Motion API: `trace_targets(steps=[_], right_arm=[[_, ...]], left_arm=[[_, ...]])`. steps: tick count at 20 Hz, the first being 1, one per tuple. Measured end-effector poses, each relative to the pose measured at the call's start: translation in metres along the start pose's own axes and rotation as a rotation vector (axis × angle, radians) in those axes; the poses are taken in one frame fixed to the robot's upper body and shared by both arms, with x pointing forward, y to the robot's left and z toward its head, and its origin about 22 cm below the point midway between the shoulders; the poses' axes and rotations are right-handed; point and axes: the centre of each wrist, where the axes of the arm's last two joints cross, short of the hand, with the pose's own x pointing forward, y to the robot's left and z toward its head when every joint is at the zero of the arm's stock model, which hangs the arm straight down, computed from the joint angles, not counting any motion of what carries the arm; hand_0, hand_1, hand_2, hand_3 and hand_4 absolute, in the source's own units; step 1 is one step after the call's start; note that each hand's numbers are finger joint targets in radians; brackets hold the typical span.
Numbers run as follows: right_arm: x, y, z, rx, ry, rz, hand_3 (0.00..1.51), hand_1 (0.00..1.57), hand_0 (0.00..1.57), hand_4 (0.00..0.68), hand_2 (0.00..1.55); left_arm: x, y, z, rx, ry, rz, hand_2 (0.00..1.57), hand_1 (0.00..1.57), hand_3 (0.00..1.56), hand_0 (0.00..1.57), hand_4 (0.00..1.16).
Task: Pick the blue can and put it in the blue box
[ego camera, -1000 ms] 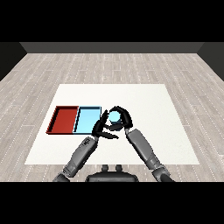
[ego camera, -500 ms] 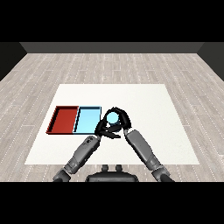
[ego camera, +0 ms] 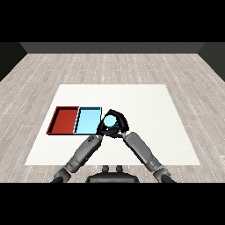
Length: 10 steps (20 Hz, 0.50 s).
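The small light-blue cylindrical can (ego camera: pixel 111 121) sits in the head view just right of the light blue tray (ego camera: pixel 86 121), the right hand (ego camera: pixel 119 124) holding it with fingers curled round. The left hand (ego camera: pixel 102 130) crowds beside it, its fingers impossible to tell. The can looks rigid, light and smooth, best held round its sides.

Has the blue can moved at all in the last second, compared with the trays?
Yes. The blue can, held in the right hand, has shifted left and now sits right beside the light blue tray.

Matt white table (ego camera: pixel 145 105) on a grey wood-plank floor (ego camera: pixel 110 66); the red tray (ego camera: pixel 55 121) looks smooth plastic.
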Motion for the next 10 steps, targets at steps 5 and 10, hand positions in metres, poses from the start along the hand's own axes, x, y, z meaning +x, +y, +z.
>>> trace_targets(steps=[5,10], right_arm=[[0.0028,0.0005,-0.0056,0.012,-0.004,-0.005,1.41,1.48,1.48,0.572,1.46],[0.0044,0.0039,-0.0009,0.006,-0.009,0.009,1.4,1.47,1.47,0.559,1.46]], left_arm=[[0.0032,-0.0024,-0.0034,0.038,0.043,-0.065,0.0,0.0,0.0,0.0,0.0],[0.0036,-0.0003,-0.0022,0.033,0.046,-0.164,0.0,0.0,0.0,0.0,0.21]])
